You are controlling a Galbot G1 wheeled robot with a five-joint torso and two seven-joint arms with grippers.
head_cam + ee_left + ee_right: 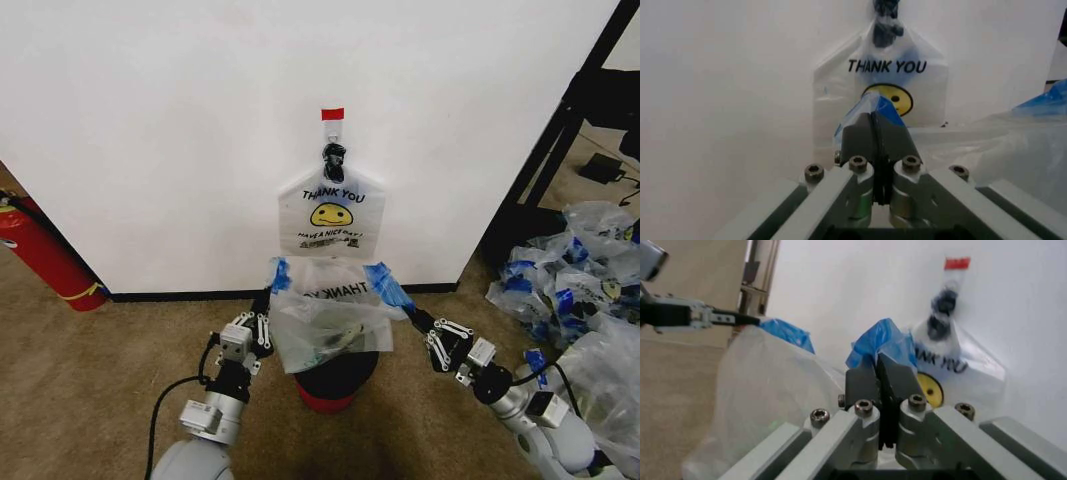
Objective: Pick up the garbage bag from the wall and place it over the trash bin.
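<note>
The thin see-through plastic garbage bag [325,320] with blue patches at its upper corners hangs stretched between the robot's two hands, just in front of the large plain white wall [150,120] and directly above the small round red trash bin [335,385] with a dark rim, which stands on the tan carpet floor [120,350]. The left hand [268,290] pinches the bag's blue left corner, its two dark fingers [879,135] pressed together on the plastic. The right hand [412,312] pinches the opposite blue corner the same way, its fingers [880,377] clamped on a bunched fold of blue film.

Judged from how things lie, the pick-up looks done: the bag is off the wall and carried by both hands. What is left is fitting it over the bin. The bag's lower part sags down to the bin's top and hides the far part of the rim; whether the mouth is already around the rim cannot be told.

The bag looks limp and crinkled, hazy rather than clear, with faint mirrored lettering near its top edge and a pale yellowish shape showing through lower down.

Behind it, a flat white "THANK YOU" bag [331,212] with a yellow smiley hangs on the wall below a small red tape mark [332,113]. A long red fire extinguisher [40,255] leans at the wall on the left; a heap of clear blue-printed bags [575,280] lies on the right.
</note>
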